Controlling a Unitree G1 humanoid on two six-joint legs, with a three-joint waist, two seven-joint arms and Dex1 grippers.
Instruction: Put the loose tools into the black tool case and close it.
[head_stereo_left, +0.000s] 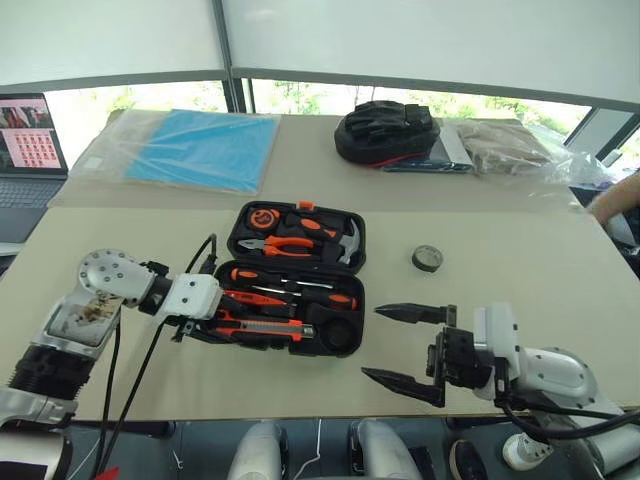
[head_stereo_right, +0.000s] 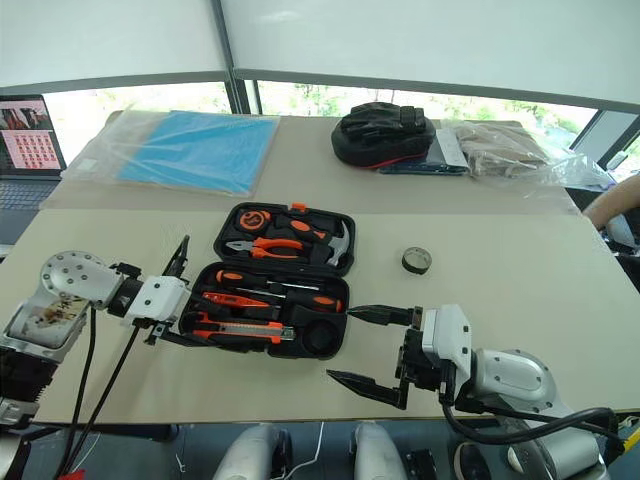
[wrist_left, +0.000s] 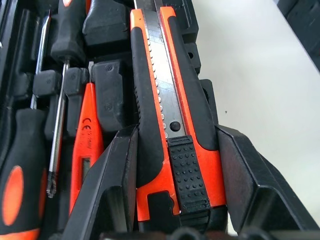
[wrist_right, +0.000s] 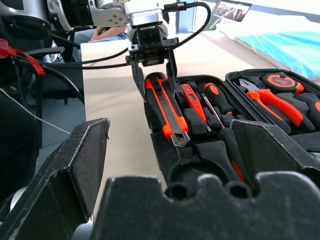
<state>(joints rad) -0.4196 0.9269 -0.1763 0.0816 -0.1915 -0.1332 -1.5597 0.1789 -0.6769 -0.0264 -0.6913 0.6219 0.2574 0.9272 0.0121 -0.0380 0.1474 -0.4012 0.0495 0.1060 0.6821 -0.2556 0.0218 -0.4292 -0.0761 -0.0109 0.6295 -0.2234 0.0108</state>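
Head views: the black tool case (head_stereo_left: 297, 280) lies open at the tabletop (head_stereo_left: 520, 250) centre. The small dark tape roll (head_stereo_left: 427, 258) sits at its 3 o'clock, apart. The right gripper (head_stereo_left: 405, 345) stands with jaws spread, empty.

Left wrist view: the left gripper (wrist_left: 175, 165) jaws pinch the utility knife (wrist_left: 167, 115), in the case beside the tester screwdriver (wrist_left: 86, 145).

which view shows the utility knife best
The left wrist view: the utility knife lies close up between the left gripper fingers, blade slider plain. The right wrist view shows it whole in the black tool case; the eye views show it small.
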